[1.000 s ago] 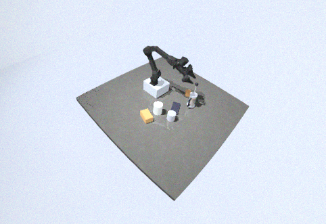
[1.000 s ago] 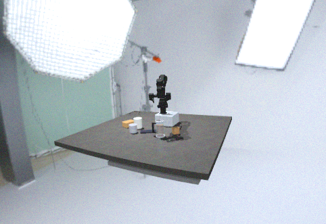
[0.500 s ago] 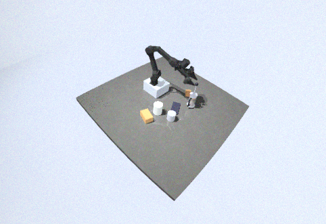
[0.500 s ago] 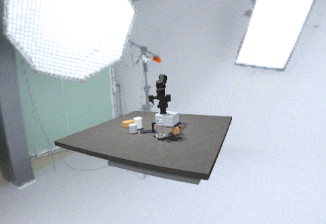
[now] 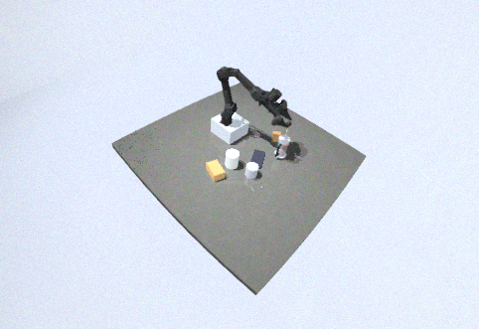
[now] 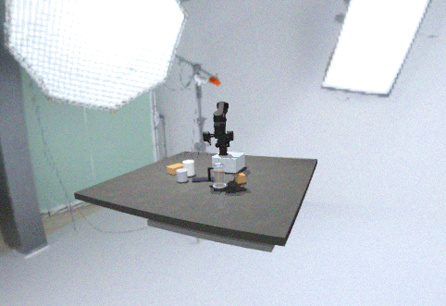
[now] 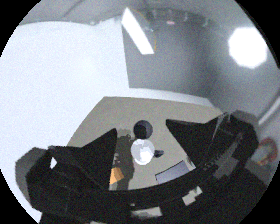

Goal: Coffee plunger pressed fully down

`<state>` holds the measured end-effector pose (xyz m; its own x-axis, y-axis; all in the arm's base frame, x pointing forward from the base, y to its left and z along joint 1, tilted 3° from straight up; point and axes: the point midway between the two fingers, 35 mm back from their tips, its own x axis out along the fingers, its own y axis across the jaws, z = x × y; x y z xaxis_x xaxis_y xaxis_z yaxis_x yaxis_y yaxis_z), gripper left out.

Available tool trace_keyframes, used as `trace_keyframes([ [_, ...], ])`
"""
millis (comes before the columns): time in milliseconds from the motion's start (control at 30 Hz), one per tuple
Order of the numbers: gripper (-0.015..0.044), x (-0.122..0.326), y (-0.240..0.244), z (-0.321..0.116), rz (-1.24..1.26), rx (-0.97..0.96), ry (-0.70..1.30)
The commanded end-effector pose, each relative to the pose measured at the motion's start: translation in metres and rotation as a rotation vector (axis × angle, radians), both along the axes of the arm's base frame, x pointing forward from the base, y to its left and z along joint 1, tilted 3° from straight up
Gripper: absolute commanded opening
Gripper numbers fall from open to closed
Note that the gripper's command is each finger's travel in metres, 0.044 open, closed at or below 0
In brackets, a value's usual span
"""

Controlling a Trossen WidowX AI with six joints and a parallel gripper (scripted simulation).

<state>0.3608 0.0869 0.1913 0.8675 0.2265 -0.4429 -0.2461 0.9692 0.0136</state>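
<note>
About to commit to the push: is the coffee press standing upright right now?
Upright. The coffee press stands vertical on the table, and the wrist view shows its plunger knob between the open gripper fingers.

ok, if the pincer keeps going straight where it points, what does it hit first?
Most likely the plunger knob of the coffee press, centred between the open pincer fingers; depth unclear.

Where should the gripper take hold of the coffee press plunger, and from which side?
Grip the round black knob topping the plunger, coming straight down from above. The coffee press stands upright with its rod vertical, and the open gripper is centred above the knob.
</note>
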Motion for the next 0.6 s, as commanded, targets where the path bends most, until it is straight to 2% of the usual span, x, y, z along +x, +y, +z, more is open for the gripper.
trace_keyframes([
  [0,0.0309,0.0023,0.0002,-0.0007,-0.005,0.002,0.002],
  [233,0.0125,0.0023,0.0002,-0.0007,-0.005,0.002,0.002],
  [567,0.0119,0.0023,0.0002,-0.0009,-0.005,0.002,0.002],
])
